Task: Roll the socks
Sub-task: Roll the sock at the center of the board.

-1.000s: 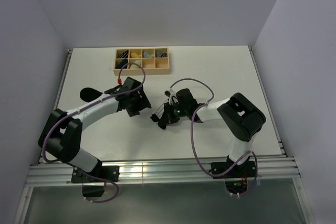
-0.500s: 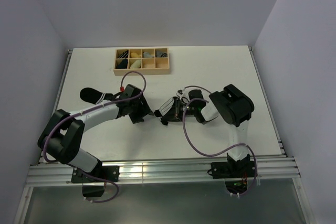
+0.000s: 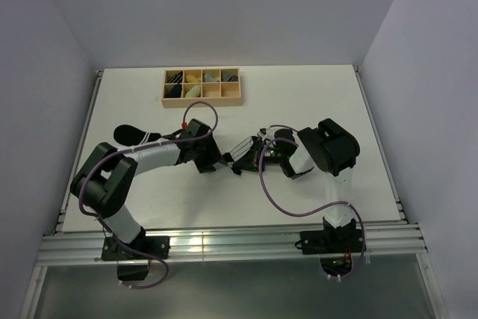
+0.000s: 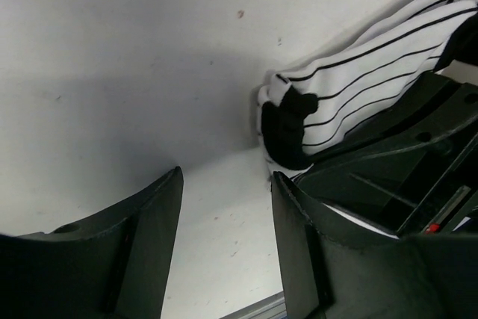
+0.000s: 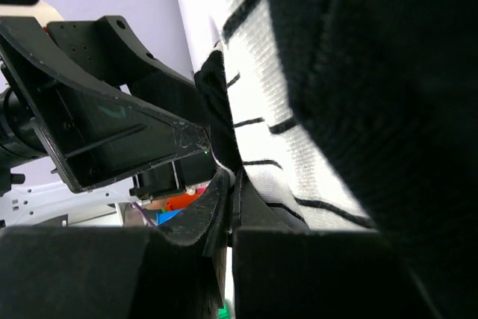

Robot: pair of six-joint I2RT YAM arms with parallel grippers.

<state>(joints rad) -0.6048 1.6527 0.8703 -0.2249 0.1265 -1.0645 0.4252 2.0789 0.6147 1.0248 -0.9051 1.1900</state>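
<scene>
Closer together now on the surface (image 3: 314,102), left tool (image 4: 224,184) gapes empty beside the striped sock (image 4: 366,65), right tool (image 5: 231,184) seemingly clamped tight on it.

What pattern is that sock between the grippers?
The sock is white with thin black stripes; left wrist view.

A white table (image 3: 314,102) is seen. A wooden box (image 3: 202,100) with small parts is set at the far side. A black sock (image 3: 128,135) is laid near the left edge. A striped sock (image 4: 358,72) is laid near the middle, well apart from the box.
</scene>
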